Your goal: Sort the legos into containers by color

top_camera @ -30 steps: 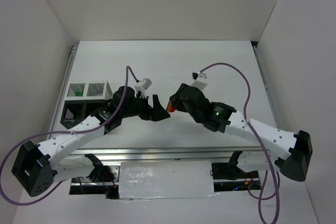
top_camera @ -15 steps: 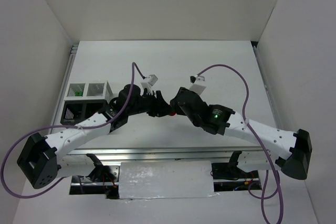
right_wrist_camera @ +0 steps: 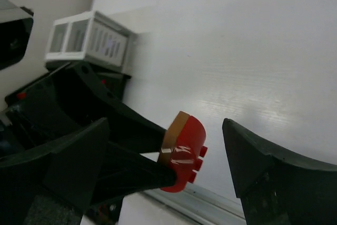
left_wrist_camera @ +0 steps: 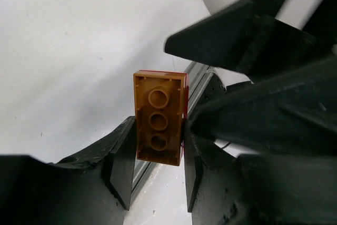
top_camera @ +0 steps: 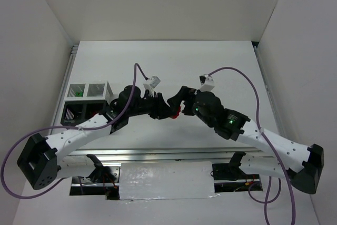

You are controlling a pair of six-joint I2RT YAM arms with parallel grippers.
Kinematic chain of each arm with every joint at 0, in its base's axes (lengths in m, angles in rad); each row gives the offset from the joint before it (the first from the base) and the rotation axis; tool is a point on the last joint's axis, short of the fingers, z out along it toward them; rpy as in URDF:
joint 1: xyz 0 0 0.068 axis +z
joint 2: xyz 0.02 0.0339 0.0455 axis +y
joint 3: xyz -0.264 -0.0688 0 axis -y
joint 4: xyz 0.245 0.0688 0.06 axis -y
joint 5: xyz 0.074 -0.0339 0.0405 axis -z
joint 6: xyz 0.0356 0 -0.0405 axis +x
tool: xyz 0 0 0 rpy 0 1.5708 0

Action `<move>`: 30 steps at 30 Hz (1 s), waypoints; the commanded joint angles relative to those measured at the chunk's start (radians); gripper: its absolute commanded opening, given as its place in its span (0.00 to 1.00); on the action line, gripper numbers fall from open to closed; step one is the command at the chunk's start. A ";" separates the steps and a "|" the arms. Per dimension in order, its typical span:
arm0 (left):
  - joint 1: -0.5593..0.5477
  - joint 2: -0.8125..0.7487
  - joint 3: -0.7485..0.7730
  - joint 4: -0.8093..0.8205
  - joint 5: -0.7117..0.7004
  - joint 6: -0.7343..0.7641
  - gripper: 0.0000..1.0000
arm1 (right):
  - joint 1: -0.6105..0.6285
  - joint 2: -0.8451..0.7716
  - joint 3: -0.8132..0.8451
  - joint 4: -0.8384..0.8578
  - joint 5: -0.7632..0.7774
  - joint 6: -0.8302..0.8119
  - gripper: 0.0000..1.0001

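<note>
Orange-brown lego (left_wrist_camera: 158, 125), with a red lego (right_wrist_camera: 188, 154) stuck against its back, was pinched across its narrow sides by the left end effector (left_wrist_camera: 158, 154), which held it over the near middle of the table (top_camera: 210, 67). Around it our right end effector (right_wrist_camera: 166, 124) stood spread, one finger on either side, touching nothing. We judged the pair needed splitting: the right should close squarely on the red piece alone, then peel rather than tug. Farther left sat the containers (top_camera: 95, 98), white and black, well apart from the pair.
</note>
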 commanded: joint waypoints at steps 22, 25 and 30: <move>-0.007 -0.276 -0.095 0.257 0.223 0.095 0.00 | -0.317 -0.297 -0.427 0.885 -1.100 -0.065 0.57; -0.007 -0.277 -0.095 0.263 0.226 0.099 0.00 | -0.314 -0.293 -0.415 0.833 -1.072 -0.088 0.60; -0.007 -0.277 -0.085 0.241 0.207 0.112 0.00 | -0.314 -0.342 -0.408 0.705 -0.949 -0.142 0.69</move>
